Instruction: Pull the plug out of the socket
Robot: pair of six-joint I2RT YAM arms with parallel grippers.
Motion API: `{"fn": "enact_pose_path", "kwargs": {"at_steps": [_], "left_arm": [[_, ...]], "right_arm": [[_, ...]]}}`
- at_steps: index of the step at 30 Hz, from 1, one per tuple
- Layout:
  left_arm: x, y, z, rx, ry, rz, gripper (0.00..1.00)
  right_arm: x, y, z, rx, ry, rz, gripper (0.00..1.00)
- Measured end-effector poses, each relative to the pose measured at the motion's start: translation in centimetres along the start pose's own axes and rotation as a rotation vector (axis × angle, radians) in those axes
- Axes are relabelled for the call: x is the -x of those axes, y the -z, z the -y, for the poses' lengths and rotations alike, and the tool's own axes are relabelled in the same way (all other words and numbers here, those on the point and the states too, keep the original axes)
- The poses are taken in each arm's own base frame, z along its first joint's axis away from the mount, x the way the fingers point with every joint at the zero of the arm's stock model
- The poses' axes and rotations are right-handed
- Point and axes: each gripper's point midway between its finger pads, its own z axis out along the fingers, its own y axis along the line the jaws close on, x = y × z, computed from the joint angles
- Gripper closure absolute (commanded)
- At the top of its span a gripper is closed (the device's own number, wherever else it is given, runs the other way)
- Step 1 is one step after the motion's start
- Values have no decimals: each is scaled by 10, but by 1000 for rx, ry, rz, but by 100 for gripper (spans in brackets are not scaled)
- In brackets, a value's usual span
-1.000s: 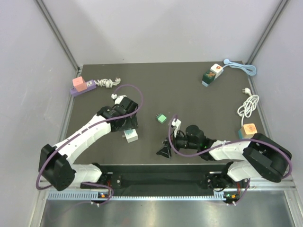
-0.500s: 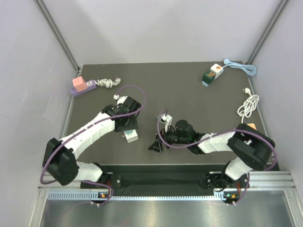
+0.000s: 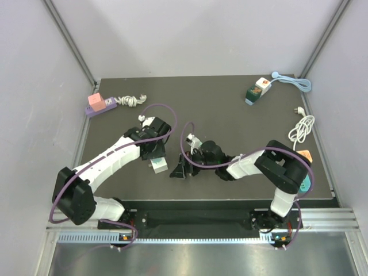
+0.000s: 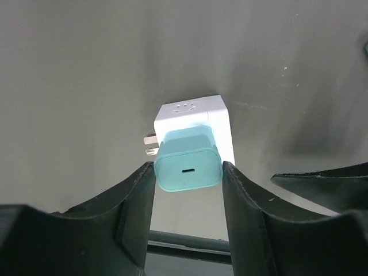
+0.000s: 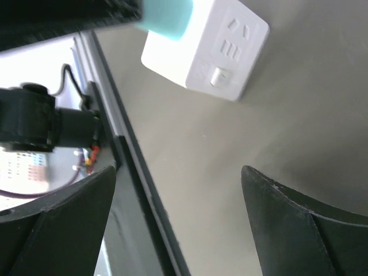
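Left wrist | left end effector [image 4: 188,168] seemingly grasps plug [image 4: 188,158] | right end effector [image 5: 178,172] released

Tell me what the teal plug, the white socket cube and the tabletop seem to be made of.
Likely: teal plug, moulded plastic, smooth satin, soft highlights on rounded edges; white socket cube, hard plastic, semi-gloss, crisp moulded slots, with brass-looking metal prongs at its side; tabletop, dark matte sheet, faintly scuffed, laminate or rubbery mat, cannot tell.
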Motion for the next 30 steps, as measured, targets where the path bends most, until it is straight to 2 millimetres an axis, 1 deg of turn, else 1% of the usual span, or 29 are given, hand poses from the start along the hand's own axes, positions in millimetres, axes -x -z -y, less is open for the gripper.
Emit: {"fn": "enact_pose_path", "kwargs": {"at_steps": [3,7,9,12,16,19,20,21,22,24,27,30], "left_arm": [[0,-1,0,-1,0,1,46],[-2,-4,0,-6,0,-2,41],[-7,-7,-2,-3,-3,-15,37],[-8,-8,-4,-1,-3,-21,39],[-6,-9,-2,-8,-2,-14,47],[-5,-9,-3,-9,-2,-10,62],[-4,-10,-2,-11,-2,-9,69],[-4,-9,-2,-13,-2,-7,78],[-4,-9,-2,-15,-1,-5,85],[-4,-8,-2,-24,0,-5,100],[-2,0,0,-53,7,9,100],[4,12,0,-91,21,44,100]], "right_arm": [[9,-3,-8,19,-8,11,10],[23,-8,-18,37,-11,28,10],[26,-8,-21,44,-13,32,10],[26,-9,-22,47,-16,31,10],[26,-9,-22,46,-17,29,10],[24,-9,-20,43,-24,25,8],[23,-10,-19,41,-29,22,6],[21,-11,-17,38,-32,18,5],[20,-11,-16,36,-42,13,5],[16,-13,-14,34,-60,2,4],[11,-15,-10,27,-100,-15,3],[6,-18,-5,16,-144,-26,3]]}}
